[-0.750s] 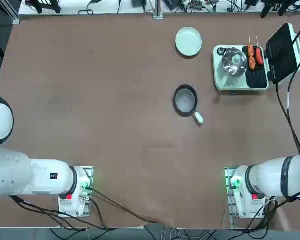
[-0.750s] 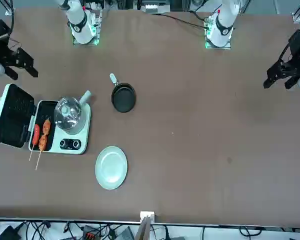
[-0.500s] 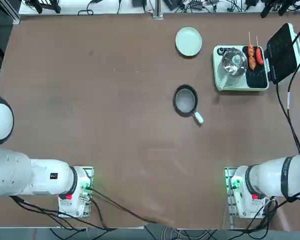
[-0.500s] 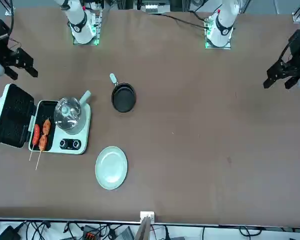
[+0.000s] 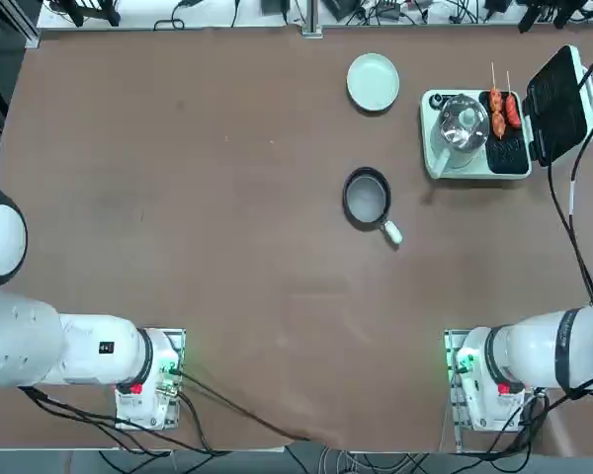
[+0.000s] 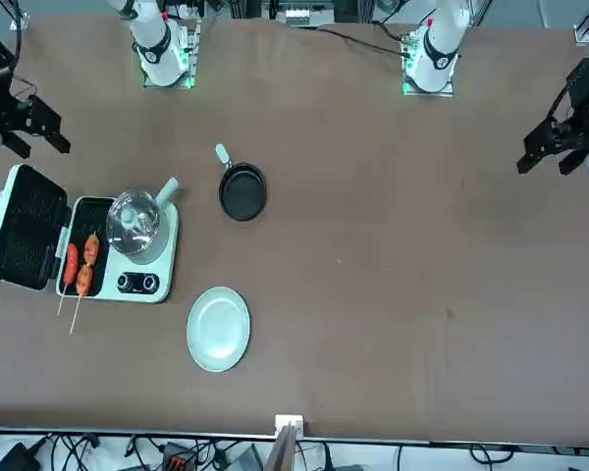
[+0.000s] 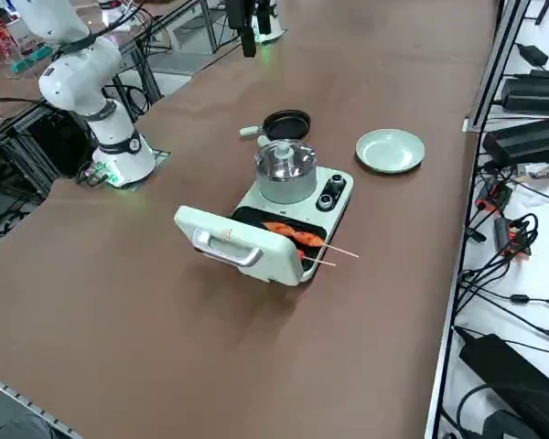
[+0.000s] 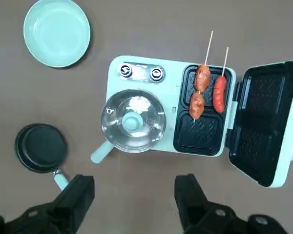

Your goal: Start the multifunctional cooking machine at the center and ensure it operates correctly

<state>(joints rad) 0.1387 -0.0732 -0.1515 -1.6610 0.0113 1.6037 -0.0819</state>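
Sausages on skewers (image 8: 201, 85) lie on the black grill plate of the multifunctional cooking machine (image 5: 474, 135), which sits toward the upper right of the top view and at the lower left of the front view (image 6: 108, 245), with its black hinged lid (image 8: 264, 122) thrown open to one side. In the wrist view the right gripper (image 8: 134, 200) hangs high above the appliance, touching nothing, its two fingers (image 8: 78, 197) spread wide with bare table showing between them. A glass-lidded steel pot (image 8: 133, 122) stands on the mint body beside the grill, and two small round controls (image 8: 141, 72) sit along the edge nearest the pale green plate (image 8: 57, 32). A small dark frying pan (image 8: 40, 147) lies near the pot's handle side. The machine looks rigid and fairly heavy, likely to stay put under a light touch, so it probably needs no lifting; the place to act is one of the small controls, pinched or pressed from above. Those controls look smooth and little, so a narrowed, well-centred approach seems wise, keeping clear of the breakable glass lid and the skewer tips.
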